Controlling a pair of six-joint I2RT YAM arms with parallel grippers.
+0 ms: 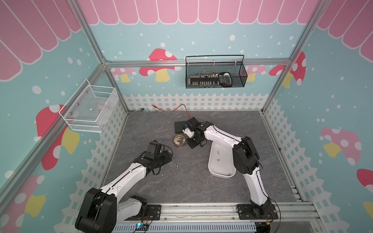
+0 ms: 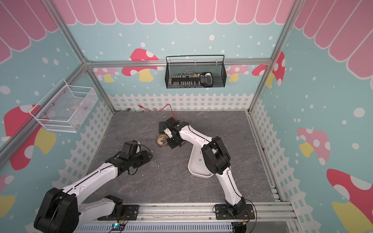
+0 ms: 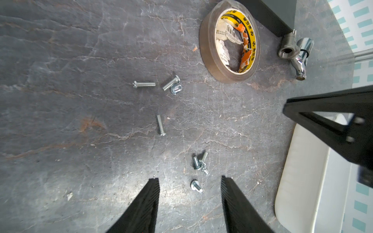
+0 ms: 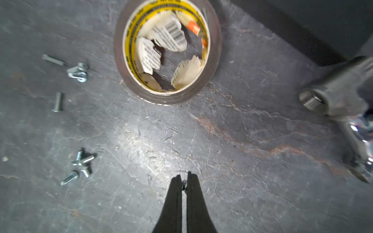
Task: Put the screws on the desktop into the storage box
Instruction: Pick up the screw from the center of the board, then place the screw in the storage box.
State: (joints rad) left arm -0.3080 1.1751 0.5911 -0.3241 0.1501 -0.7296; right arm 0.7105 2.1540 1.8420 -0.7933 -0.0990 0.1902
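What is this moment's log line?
right gripper: shut on screw | left gripper: open near loose screws | storage box: some screws inside

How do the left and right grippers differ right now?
Left gripper has its fingers spread wide; right gripper has them pressed together. Left gripper holds nothing, a loose screw lying on the desktop in the gap; right gripper pinches what looks like a small screw. Both have black fingers aimed down at the desktop.

Tape roll (image 3: 204, 46), chrome faucet piece (image 3: 292, 50), black wire basket (image 1: 215, 78)
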